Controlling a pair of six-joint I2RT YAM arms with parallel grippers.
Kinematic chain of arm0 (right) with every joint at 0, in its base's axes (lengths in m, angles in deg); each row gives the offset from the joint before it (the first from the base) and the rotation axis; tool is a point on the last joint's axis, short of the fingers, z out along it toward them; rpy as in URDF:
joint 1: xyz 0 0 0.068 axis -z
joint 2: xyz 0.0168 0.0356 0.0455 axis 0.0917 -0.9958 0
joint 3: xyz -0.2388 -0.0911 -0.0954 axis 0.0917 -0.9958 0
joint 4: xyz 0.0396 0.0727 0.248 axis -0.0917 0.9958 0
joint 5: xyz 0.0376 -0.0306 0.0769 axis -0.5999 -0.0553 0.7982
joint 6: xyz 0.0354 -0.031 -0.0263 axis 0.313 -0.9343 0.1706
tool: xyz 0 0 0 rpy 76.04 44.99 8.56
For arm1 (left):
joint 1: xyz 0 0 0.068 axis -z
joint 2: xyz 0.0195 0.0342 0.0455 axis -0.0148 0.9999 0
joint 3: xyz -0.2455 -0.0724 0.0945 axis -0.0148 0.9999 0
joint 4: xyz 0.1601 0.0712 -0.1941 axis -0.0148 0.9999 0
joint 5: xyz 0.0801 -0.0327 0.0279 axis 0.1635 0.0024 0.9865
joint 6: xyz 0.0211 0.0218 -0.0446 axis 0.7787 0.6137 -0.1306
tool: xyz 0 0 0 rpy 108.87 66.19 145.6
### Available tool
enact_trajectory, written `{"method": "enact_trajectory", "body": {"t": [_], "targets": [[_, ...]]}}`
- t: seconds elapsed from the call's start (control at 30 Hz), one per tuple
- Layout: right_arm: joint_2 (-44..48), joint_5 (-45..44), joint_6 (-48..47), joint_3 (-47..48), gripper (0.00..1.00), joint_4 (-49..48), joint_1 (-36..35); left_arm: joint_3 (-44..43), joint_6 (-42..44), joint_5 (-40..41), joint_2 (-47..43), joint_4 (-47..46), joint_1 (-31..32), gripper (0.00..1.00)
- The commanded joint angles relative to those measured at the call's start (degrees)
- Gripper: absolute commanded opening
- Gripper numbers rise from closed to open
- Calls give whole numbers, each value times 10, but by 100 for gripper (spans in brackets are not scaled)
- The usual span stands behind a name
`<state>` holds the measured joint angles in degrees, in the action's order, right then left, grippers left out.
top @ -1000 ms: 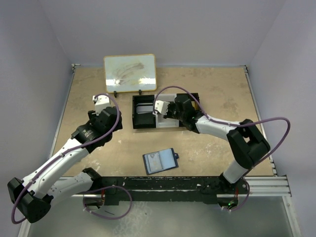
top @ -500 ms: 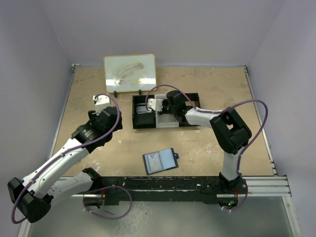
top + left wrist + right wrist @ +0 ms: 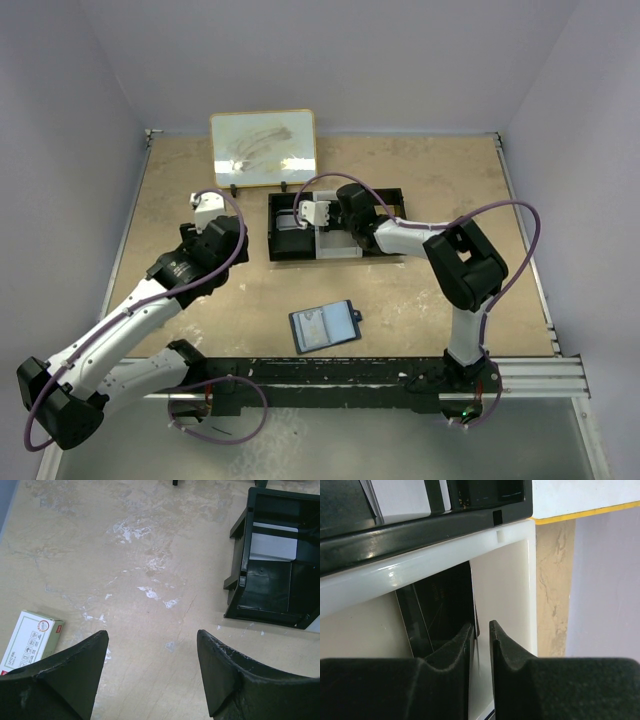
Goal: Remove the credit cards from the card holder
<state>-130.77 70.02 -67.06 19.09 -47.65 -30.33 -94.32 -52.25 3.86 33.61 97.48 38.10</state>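
Note:
The card holder (image 3: pixel 323 326) lies open on the table near the front, with a card showing in its pale inner panel; neither gripper is near it. My right gripper (image 3: pixel 481 626) is down inside the black tray (image 3: pixel 390 195), near the left compartment. Its jaws stand a narrow gap apart. A thin card (image 3: pixel 476 630) stands edge-on between them, against the left finger and apart from the right one. White cards (image 3: pixel 274 542) lie in the tray. My left gripper (image 3: pixel 152 635) hangs wide open over bare table left of the tray, holding nothing.
A small red-and-white box (image 3: pixel 30 640) lies on the table by my left finger. A whiteboard (image 3: pixel 263 148) stands at the back behind the tray. The tray's black wall (image 3: pixel 239 575) is right of my left gripper.
My right arm shifted a little and lowered its gripper at the tray. Its jaws went from shut to slightly parted. The left arm and the card holder stayed put.

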Motion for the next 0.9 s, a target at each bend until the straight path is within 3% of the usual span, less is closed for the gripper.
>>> {"method": "enact_trajectory", "body": {"t": [0.0,0.1,0.2,0.87], "targets": [[-5,-3,-13,4,22,-18,2,-8,12,2,4,-22,-2,70],[-10,-3,-6,10,24,-5,2,-8,12,1,7,-21,-2,70],[-10,-1,-7,8,35,0,2,-8,12,0,6,-21,-2,70],[44,42,48,21,52,60,11,-8,15,-10,20,-22,-2,69]]}}
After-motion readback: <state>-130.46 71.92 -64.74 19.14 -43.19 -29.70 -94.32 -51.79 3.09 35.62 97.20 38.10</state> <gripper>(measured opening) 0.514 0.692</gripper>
